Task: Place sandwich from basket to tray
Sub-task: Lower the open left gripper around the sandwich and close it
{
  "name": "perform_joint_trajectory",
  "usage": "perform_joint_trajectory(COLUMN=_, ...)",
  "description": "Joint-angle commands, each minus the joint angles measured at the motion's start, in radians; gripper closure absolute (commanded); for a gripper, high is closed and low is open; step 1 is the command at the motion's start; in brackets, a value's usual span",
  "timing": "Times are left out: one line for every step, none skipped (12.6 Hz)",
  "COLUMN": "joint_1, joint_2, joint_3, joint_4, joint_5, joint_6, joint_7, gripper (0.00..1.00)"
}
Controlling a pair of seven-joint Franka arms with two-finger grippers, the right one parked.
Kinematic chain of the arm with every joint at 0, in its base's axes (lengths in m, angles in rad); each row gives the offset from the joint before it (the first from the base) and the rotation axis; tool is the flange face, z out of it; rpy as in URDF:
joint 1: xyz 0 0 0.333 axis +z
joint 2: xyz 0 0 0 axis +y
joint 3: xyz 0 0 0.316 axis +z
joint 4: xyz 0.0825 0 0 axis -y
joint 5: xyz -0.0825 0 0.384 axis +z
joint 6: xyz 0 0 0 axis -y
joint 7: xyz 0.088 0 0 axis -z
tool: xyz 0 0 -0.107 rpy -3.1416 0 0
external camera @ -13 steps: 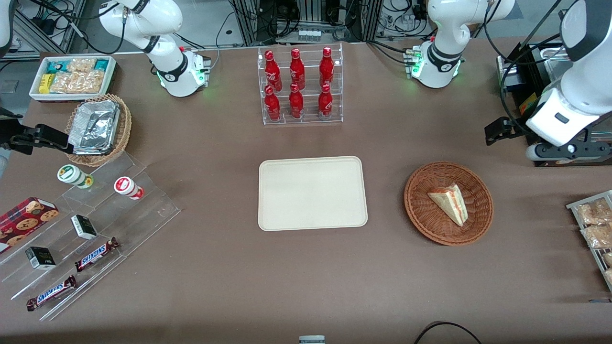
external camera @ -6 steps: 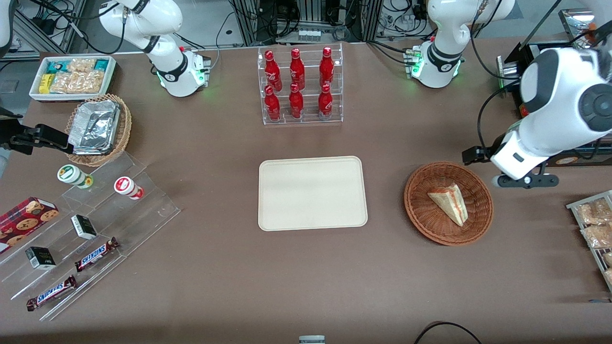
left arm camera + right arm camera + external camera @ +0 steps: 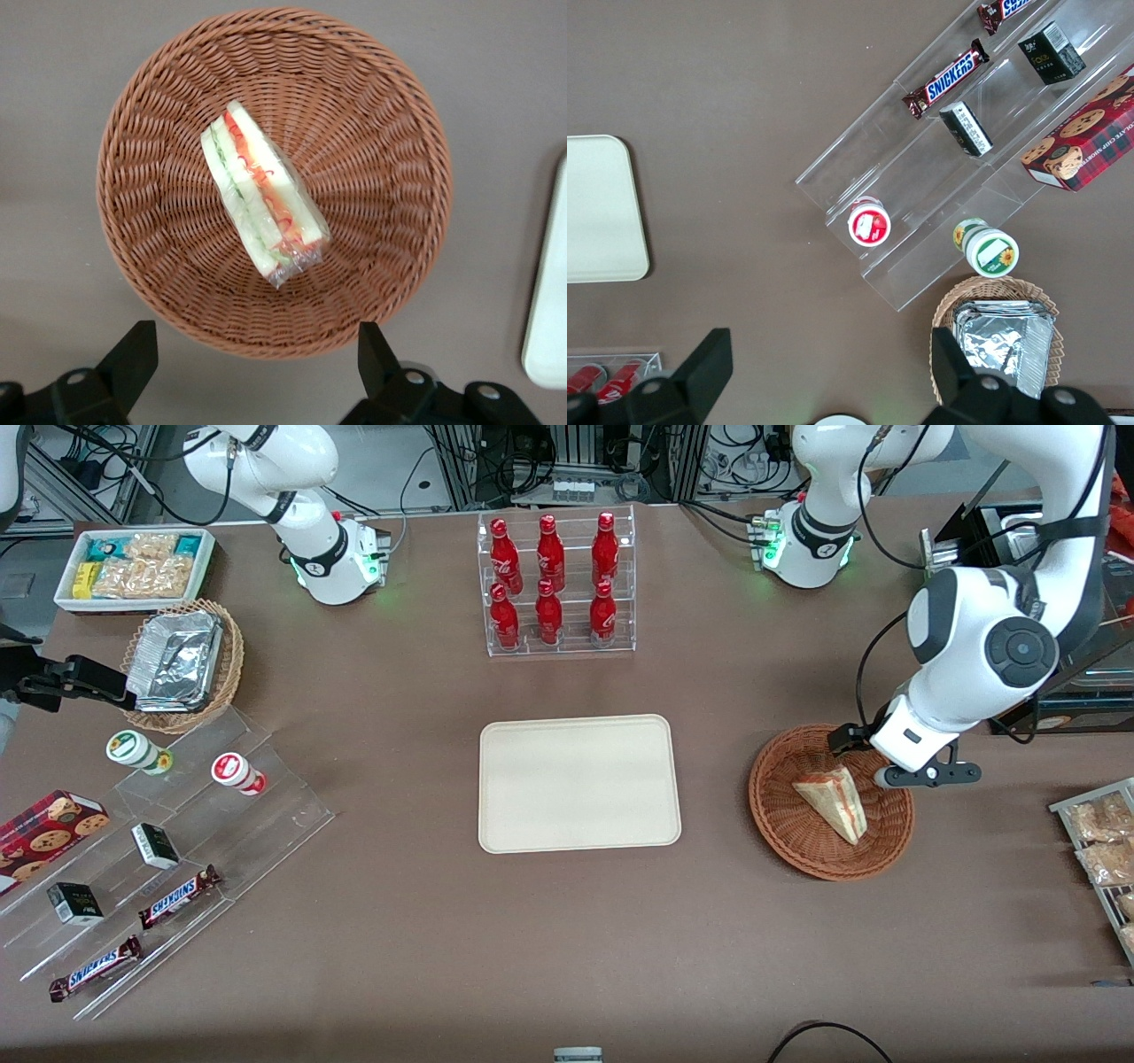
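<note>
Currently the sandwich (image 3: 262, 196) lies on its side in the basket (image 3: 780, 815), near the centre: a triangular wedge of pale bread, red and green filling showing along the cut edge, clear wrap bunched at one end. The claw (image 3: 252, 359) hovers above the basket rim, fingers (image 3: 133, 352) spread wide apart, holding nothing. The tray (image 3: 579, 783) sits on the brown surface (image 3: 567, 939) beside the basket.
</note>
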Motion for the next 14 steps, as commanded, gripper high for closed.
perform_joint_trajectory(joint_1=-0.005, joint_2=0.019, joint_3=0.000, joint_4=-0.034, joint_5=0.014, joint_6=0.082, joint_7=-0.175, gripper=0.00)
perform_joint_trajectory(joint_1=-0.007, joint_2=0.025, joint_3=0.002, joint_4=-0.040, joint_5=0.014, joint_6=0.115, joint_7=-0.255, gripper=0.00)
perform_joint_trajectory(joint_1=-0.007, joint_2=0.025, joint_3=0.000, joint_4=-0.054, joint_5=0.014, joint_6=0.152, joint_7=-0.330, gripper=0.00)
perform_joint_trajectory(joint_1=-0.008, joint_2=0.027, joint_3=0.000, joint_4=-0.060, joint_5=0.014, joint_6=0.174, joint_7=-0.414, gripper=0.00)
perform_joint_trajectory(joint_1=-0.007, joint_2=0.037, joint_3=0.000, joint_4=-0.060, joint_5=0.014, joint_6=0.197, joint_7=-0.485, gripper=0.00)
perform_joint_trajectory(joint_1=-0.008, joint_2=0.043, joint_3=0.000, joint_4=-0.060, joint_5=0.014, joint_6=0.214, joint_7=-0.543, gripper=0.00)
perform_joint_trajectory(joint_1=-0.008, joint_2=0.053, joint_3=0.000, joint_4=-0.059, joint_5=0.014, joint_6=0.230, joint_7=-0.594, gripper=0.00)
perform_joint_trajectory(joint_1=-0.008, joint_2=0.063, joint_3=0.000, joint_4=-0.059, joint_5=0.014, joint_6=0.243, joint_7=-0.646, gripper=0.00)
perform_joint_trajectory(joint_1=-0.008, joint_2=0.074, joint_3=0.000, joint_4=-0.057, joint_5=0.014, joint_6=0.244, joint_7=-0.685, gripper=0.00)
perform_joint_trajectory(joint_1=-0.008, joint_2=0.082, joint_3=0.000, joint_4=-0.059, joint_5=0.014, joint_6=0.246, joint_7=-0.690, gripper=0.00)
perform_joint_trajectory(joint_1=-0.008, joint_2=0.092, joint_3=0.000, joint_4=-0.057, joint_5=0.014, joint_6=0.250, joint_7=-0.693, gripper=0.00)
perform_joint_trajectory(joint_1=-0.008, joint_2=0.097, joint_3=0.000, joint_4=-0.057, joint_5=0.013, joint_6=0.269, joint_7=-0.708, gripper=0.00)
perform_joint_trajectory(joint_1=-0.008, joint_2=0.115, joint_3=0.000, joint_4=-0.057, joint_5=0.013, joint_6=0.293, joint_7=-0.729, gripper=0.00)
perform_joint_trajectory(joint_1=-0.008, joint_2=0.132, joint_3=0.000, joint_4=-0.057, joint_5=0.013, joint_6=0.313, joint_7=-0.733, gripper=0.00)
